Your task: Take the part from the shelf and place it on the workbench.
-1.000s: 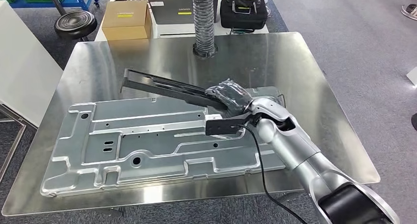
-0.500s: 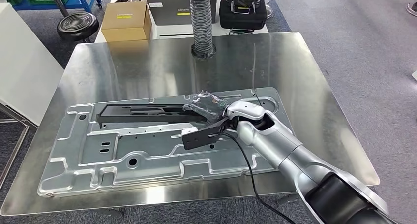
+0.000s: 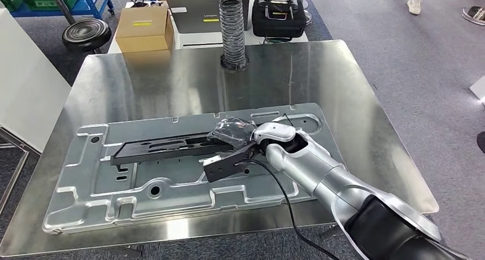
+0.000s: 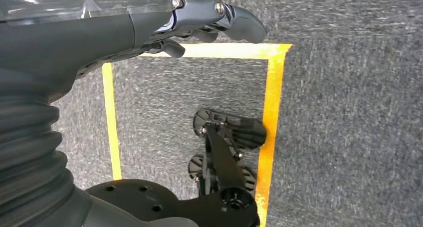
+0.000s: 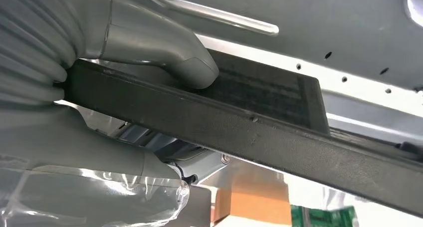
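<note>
The part (image 3: 166,147) is a long black bracket lying lengthwise over a large silver stamped panel (image 3: 171,194) on the steel workbench (image 3: 354,100). My right hand (image 3: 231,131), wrapped in clear plastic, grips the part's right end. In the right wrist view the thumb (image 5: 164,42) presses on the black part (image 5: 259,132), with the silver panel (image 5: 349,32) close beyond it. I cannot tell whether the part's far left end touches the panel. My left hand (image 4: 199,17) hangs over grey carpet with nothing in it, fingers loosely apart.
At the workbench's far edge stands a coiled grey hose (image 3: 231,26). Behind it are a cardboard box (image 3: 144,26), a laptop (image 3: 200,11) and a black case (image 3: 278,14). A black stool (image 3: 86,34) and a white board (image 3: 28,83) stand at the left. A person's feet (image 3: 417,0) are far right.
My right hand has swung the part down and to the left, from raised and tilted above the bench to lying low along the silver panel. The view has shifted slightly.
</note>
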Controlling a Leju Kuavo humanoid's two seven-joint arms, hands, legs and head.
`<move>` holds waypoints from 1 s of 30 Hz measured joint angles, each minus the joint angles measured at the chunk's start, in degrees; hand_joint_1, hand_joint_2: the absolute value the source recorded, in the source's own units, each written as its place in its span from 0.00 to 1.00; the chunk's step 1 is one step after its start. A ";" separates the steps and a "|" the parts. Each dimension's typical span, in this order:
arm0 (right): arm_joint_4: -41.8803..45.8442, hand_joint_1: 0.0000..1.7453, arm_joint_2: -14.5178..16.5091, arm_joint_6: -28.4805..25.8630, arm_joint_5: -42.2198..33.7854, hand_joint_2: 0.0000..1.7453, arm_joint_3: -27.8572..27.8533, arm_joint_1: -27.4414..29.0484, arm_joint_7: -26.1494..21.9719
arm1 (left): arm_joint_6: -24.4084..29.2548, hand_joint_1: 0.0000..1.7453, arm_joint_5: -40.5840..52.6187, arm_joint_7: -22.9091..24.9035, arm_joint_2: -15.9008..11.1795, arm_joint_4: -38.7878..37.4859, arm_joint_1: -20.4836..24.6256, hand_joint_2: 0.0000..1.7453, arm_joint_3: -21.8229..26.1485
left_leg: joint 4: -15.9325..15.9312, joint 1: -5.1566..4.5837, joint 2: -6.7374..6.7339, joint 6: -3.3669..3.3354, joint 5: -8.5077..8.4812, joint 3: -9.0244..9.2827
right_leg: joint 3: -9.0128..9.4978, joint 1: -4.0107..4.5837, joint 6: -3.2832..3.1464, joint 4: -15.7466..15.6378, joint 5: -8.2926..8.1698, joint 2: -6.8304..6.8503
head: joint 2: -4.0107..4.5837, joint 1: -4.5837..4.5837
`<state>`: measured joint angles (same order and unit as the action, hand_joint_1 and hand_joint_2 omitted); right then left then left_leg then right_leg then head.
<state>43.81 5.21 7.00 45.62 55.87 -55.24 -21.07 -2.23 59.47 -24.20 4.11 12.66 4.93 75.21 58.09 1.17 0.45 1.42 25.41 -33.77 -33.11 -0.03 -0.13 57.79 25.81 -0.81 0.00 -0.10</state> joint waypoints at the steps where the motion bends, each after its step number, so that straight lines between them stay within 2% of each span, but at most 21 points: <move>1: -0.21 1.00 0.07 0.01 -0.01 1.00 0.18 -0.08 -0.02 | 0.00 0.00 0.01 -0.01 0.00 0.00 -0.01 1.00 0.00 | 0.03 -0.03 -0.03 -0.12 0.03 0.00 | 0.03 -0.02 0.12 -0.05 -0.04 -0.03 | 0.00 -0.04; 2: -0.52 1.00 0.14 0.01 -0.01 1.00 0.44 -0.18 -0.03 | -0.01 0.00 0.01 -0.02 0.00 0.00 -0.01 1.00 0.00 | 0.07 -0.08 -0.06 -0.32 0.06 -0.01 | 0.07 -0.05 0.31 -0.14 -0.10 -0.07 | 0.00 -0.08; 3: -1.13 0.75 0.24 0.15 -0.17 0.75 0.92 -0.41 -0.07 | -0.05 0.00 0.06 -0.17 0.00 0.00 -0.01 1.00 -0.01 | -0.07 -0.07 -0.19 -0.81 -0.10 0.06 | -0.69 -0.14 0.72 1.60 1.09 -0.02 | 0.00 -0.19; 4: -1.89 0.50 0.32 0.32 -0.40 0.50 1.51 -0.59 -0.15 | -0.11 0.00 0.11 -0.37 -0.01 0.00 -0.01 1.00 -0.02 | -0.21 -0.07 -0.31 -1.30 -0.25 0.09 | -2.13 -0.23 1.14 4.84 2.96 0.04 | 0.00 -0.27; 6: -3.26 0.00 0.42 0.76 -1.06 0.00 2.60 -0.47 -0.34 | -0.30 0.00 0.21 -0.81 -0.02 0.00 0.01 1.00 -0.04 | -0.52 -0.03 -0.54 -2.05 -0.66 0.07 | -6.16 -0.35 1.72 13.65 7.32 0.22 | 0.00 -0.41; 7: -3.69 0.00 0.45 0.85 -1.40 0.00 2.97 -0.11 -0.41 | -0.38 0.00 0.24 -0.91 -0.02 0.00 0.00 1.00 -0.04 | -0.50 -0.08 -0.54 -2.10 -0.69 -0.04 | -7.26 -0.35 1.72 16.00 7.91 0.24 | 0.00 -0.41; 8: -4.06 0.00 0.50 0.86 -1.82 0.00 3.29 0.21 -0.49 | -0.45 0.00 0.27 -0.97 -0.02 0.00 -0.01 1.00 -0.05 | -0.47 -0.12 -0.50 -2.12 -0.73 -0.12 | -7.12 -0.34 1.60 15.76 7.19 0.24 | 0.00 -0.42; 9: -4.38 0.00 0.56 0.79 -2.30 0.00 3.53 0.41 -0.55 | -0.53 0.00 0.29 -1.02 -0.02 0.00 -0.04 0.75 -0.05 | -0.42 -0.17 -0.43 -2.11 -0.75 -0.17 | -5.87 -0.32 1.38 13.28 5.56 0.25 | 0.00 -0.42; 11: -4.89 0.00 0.62 0.58 -3.21 0.00 3.82 0.27 -0.71 | -0.72 0.00 0.33 -1.14 0.07 -0.01 -0.05 0.25 -0.08 | -0.28 -0.32 -0.26 -1.98 -0.79 -0.27 | -1.84 -0.14 0.64 5.18 1.95 0.26 | 0.00 -0.40; 12: -5.08 0.00 0.66 0.43 -3.57 0.00 3.87 0.14 -0.80 | -0.81 0.00 0.33 -1.22 0.13 -0.01 -0.05 0.00 -0.09 | -0.21 -0.41 -0.19 -1.77 -0.83 -0.39 | -0.45 0.02 0.35 2.17 0.92 0.31 | 0.00 -0.40; 14: -5.40 0.00 0.68 0.15 -4.24 0.00 3.90 -0.01 -0.99 | -0.88 0.00 0.34 -1.27 0.24 -0.02 -0.09 0.00 -0.11 | -0.23 -0.50 -0.11 -1.19 -0.99 -0.61 | 0.31 0.35 0.03 -0.04 0.50 0.41 | 0.00 -0.38; 17: -5.61 0.00 0.75 -0.08 -5.54 0.00 3.91 -0.17 -1.09 | -0.41 0.00 0.42 -0.80 0.22 -0.01 -0.14 0.00 -0.11 | 0.21 -0.54 -0.12 -0.26 -0.54 -0.89 | 0.45 -0.04 -0.65 -0.85 -0.12 0.50 | 0.00 -0.28; 19: -5.61 0.00 0.88 -0.07 -6.31 0.00 3.91 -0.41 -1.09 | -0.13 0.00 0.49 -0.54 0.24 -0.02 -0.12 0.00 -0.14 | 4.81 -0.44 -0.15 0.26 2.19 -2.92 | 0.73 -0.30 -1.07 -1.37 -0.43 0.63 | 0.00 -0.05; 21: -5.62 0.00 0.95 -0.01 -6.66 0.00 3.90 -0.48 -1.09 | -0.04 0.00 0.52 -0.44 0.26 -0.02 -0.16 0.00 -0.15 | 12.59 -0.37 -0.18 0.70 5.54 -6.55 | 0.77 -0.26 -1.23 -1.38 -0.41 0.72 | 0.00 0.12; 22: -5.63 0.00 0.95 0.03 -6.83 0.00 3.90 -0.44 -1.09 | -0.02 0.00 0.52 -0.41 0.26 -0.02 -0.21 0.00 -0.15 | 15.30 -0.35 -0.18 0.85 6.21 -7.89 | 0.78 -0.23 -1.25 -1.35 -0.37 0.74 | 0.00 0.13; 23: -5.62 0.00 0.95 0.06 -7.14 0.00 3.90 -0.42 -1.07 | 0.00 0.00 0.53 -0.38 0.26 -0.02 -0.26 0.00 -0.15 | 15.90 -0.33 -0.19 0.93 5.76 -8.26 | 0.81 -0.23 -1.24 -1.30 -0.32 0.75 | 0.00 0.14; 24: -5.60 0.00 0.95 0.13 -7.66 0.00 3.88 -0.42 -1.06 | 0.01 0.00 0.55 -0.35 0.26 -0.01 -0.27 0.00 -0.15 | 14.07 -0.29 -0.20 0.94 4.24 -7.44 | 0.87 -0.26 -1.17 -1.20 -0.22 0.72 | 0.00 0.15; 26: -5.43 0.00 0.93 0.97 -10.45 0.00 3.52 -0.49 -1.33 | 0.01 0.00 0.58 -0.34 0.24 -0.01 -0.23 0.00 -0.16 | 6.29 -0.19 -0.24 0.79 0.41 -3.65 | 0.94 -0.20 -0.84 -0.81 0.17 0.65 | 0.01 0.18; 27: -5.24 0.00 0.87 1.82 -13.01 0.00 3.01 -0.48 -1.76 | -0.03 0.00 0.60 -0.34 0.23 -0.01 -0.17 0.00 -0.17 | 2.84 -0.22 -0.23 0.52 -0.72 -1.99 | 0.85 -0.07 -0.60 -0.55 0.37 0.61 | 0.01 0.23; 28: -4.91 0.00 0.75 2.89 -16.69 0.00 2.09 -0.37 -2.54 | -0.13 0.00 0.60 -0.35 0.23 -0.01 -0.12 0.00 -0.19 | 0.82 -0.27 -0.22 0.21 -1.13 -1.06 | 0.70 0.06 -0.34 -0.37 0.48 0.58 | 0.01 0.23; 30: -3.47 0.00 0.28 4.23 -26.59 0.00 -1.26 0.53 -5.11 | -0.45 0.00 0.37 -0.50 0.24 -0.02 -0.13 0.00 -0.19 | 0.01 -0.42 -0.11 -0.60 -0.94 -0.90 | 0.44 0.20 0.18 -0.27 0.49 0.61 | 0.00 0.24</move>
<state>40.34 5.49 11.23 19.03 54.61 -54.71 -26.18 -2.68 59.84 -24.70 4.35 12.64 4.81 75.02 58.09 0.75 0.34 0.82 24.47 -34.67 -32.67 0.17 0.05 57.53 26.30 -0.20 0.00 0.13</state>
